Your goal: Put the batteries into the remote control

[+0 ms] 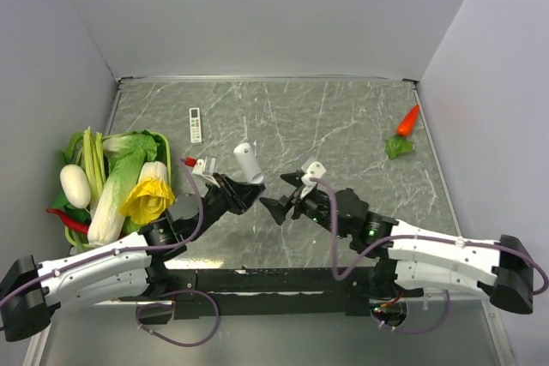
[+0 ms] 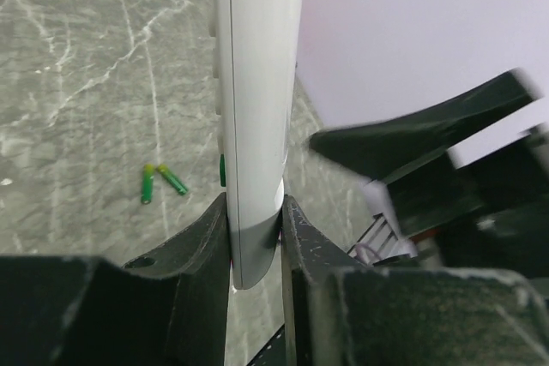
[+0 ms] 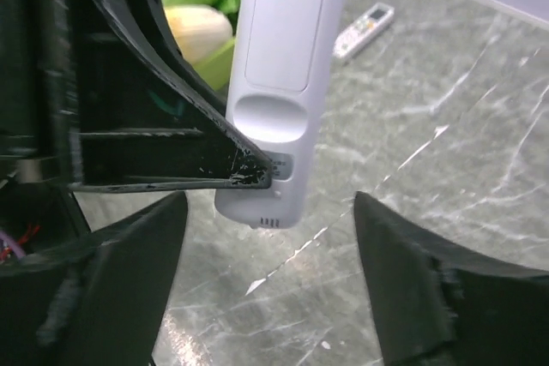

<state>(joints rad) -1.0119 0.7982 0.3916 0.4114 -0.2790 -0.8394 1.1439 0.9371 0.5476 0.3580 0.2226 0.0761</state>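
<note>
Left tool (image 2: 255,222) is clamped tight on the remote (image 2: 257,83). Both fingers (image 2: 210,242) press flat on the sides of its lower end, and the rest of the body sticks up from the fingertips, crosswise to the fingers. In the top view the left tool (image 1: 249,186) has the remote (image 1: 247,163) raised off the desk (image 1: 343,117), tilted up and away from the arm.

Right tool (image 3: 270,272) is wide open with nothing in it. Its wrist camera shows the remote (image 3: 283,83) hanging right ahead of the gap, the rounded end just above the space between the two fingers (image 3: 129,272) and not touching either. The back cover side faces this tool. One of the left tool's dark fingers (image 3: 154,126) crosses in from the left onto the remote's lower part. From above, the right tool (image 1: 279,193) sits just beside the left one, tips pointing at each other.

The batteries (image 2: 147,184) are down on the desk, out beyond the left tool's fingers and off to the left of the remote. They lie close together in a little V, well apart from both tools. I can't pick them out in the top view.

Other stuff: a slim remote (image 1: 196,124) further out past the left tool, a veg pile (image 1: 120,182) beside the left arm, and a carrot (image 1: 409,119) way off past the right tool.
</note>
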